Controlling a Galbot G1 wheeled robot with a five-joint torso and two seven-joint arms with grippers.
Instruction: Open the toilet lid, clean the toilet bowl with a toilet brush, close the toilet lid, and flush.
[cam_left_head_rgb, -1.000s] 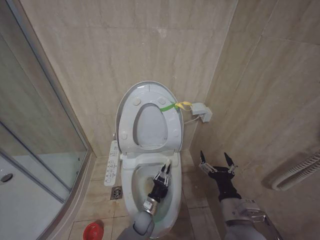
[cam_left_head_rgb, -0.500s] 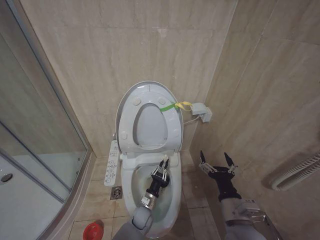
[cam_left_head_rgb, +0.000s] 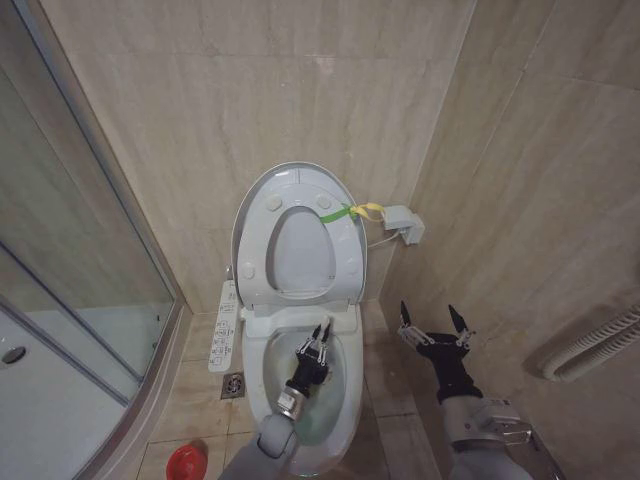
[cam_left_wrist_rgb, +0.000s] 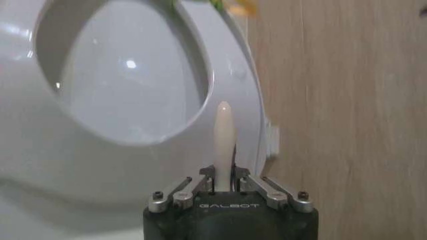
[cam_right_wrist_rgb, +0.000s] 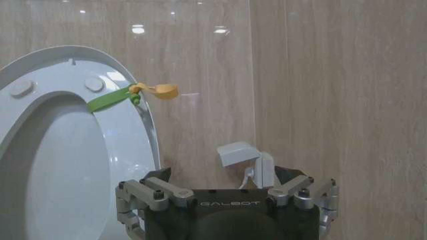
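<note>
My left claw (cam_left_head_rgb: 320, 335) is clamped on the toilet brush (cam_left_wrist_rgb: 223, 142), its slim white handle sticking up between the fingers, above the toilet bowl (cam_left_head_rgb: 345, 400). My right claw (cam_left_head_rgb: 436, 322) hangs spread wide and empty beside the bowl, near the tiled wall. The toilet lid (cam_left_head_rgb: 252, 205) stands upright against the wall, seat ring raised with it, green strap (cam_right_wrist_rgb: 110, 100) at its rim. A red cup holder (cam_left_head_rgb: 186, 462) sits on the floor.

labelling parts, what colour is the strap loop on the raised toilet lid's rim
Green band with a yellow-orange tab, on the strap loop at the glossy white toilet lid; clearest in the right wrist view.
</note>
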